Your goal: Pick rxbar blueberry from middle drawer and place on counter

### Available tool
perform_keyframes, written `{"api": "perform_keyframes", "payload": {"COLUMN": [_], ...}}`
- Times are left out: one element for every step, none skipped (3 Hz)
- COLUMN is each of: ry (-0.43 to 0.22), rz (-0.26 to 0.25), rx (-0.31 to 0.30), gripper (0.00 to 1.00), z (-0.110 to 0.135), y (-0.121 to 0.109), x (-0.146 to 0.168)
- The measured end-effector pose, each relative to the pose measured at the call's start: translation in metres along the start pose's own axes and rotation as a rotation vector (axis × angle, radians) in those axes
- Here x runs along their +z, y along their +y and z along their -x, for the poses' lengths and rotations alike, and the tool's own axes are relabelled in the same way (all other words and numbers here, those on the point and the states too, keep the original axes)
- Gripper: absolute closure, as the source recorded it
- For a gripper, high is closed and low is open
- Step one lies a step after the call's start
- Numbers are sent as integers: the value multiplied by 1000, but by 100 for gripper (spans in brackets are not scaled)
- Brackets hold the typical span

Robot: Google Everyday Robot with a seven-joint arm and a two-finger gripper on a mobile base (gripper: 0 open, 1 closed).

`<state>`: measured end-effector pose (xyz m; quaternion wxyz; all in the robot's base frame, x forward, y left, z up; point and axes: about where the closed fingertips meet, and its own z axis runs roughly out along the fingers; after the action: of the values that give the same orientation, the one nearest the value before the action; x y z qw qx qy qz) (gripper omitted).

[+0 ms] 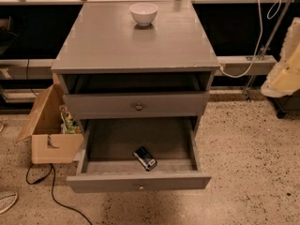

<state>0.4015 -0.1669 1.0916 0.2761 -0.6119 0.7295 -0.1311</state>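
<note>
Cardboard box (47,125) on floor, far left of gripper (283,71). Middle drawer (112,182) pulled open, lower left of gripper. 1 rxbar blueberry (145,158) lying flat inside, near centre front, well apart from gripper. Counter (112,41) left of gripper, bearing 1 white bowl (143,13) near rear edge. Gripper at right frame edge, clear of cabinet. Whether apart or together: cannot tell.

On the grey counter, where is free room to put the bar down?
The matte-grey counter is bare in front of and beside the round white bowl near its back edge. The tool hangs right of the counter.
</note>
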Motion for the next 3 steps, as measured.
{"api": "perform_keyframes", "payload": {"ry": [0,0,-43], "rz": [0,0,28], "rx": [0,0,62], "gripper": [0,0,0], "z": [0,0,-9], "y": [0,0,10], "x": [0,0,26]}}
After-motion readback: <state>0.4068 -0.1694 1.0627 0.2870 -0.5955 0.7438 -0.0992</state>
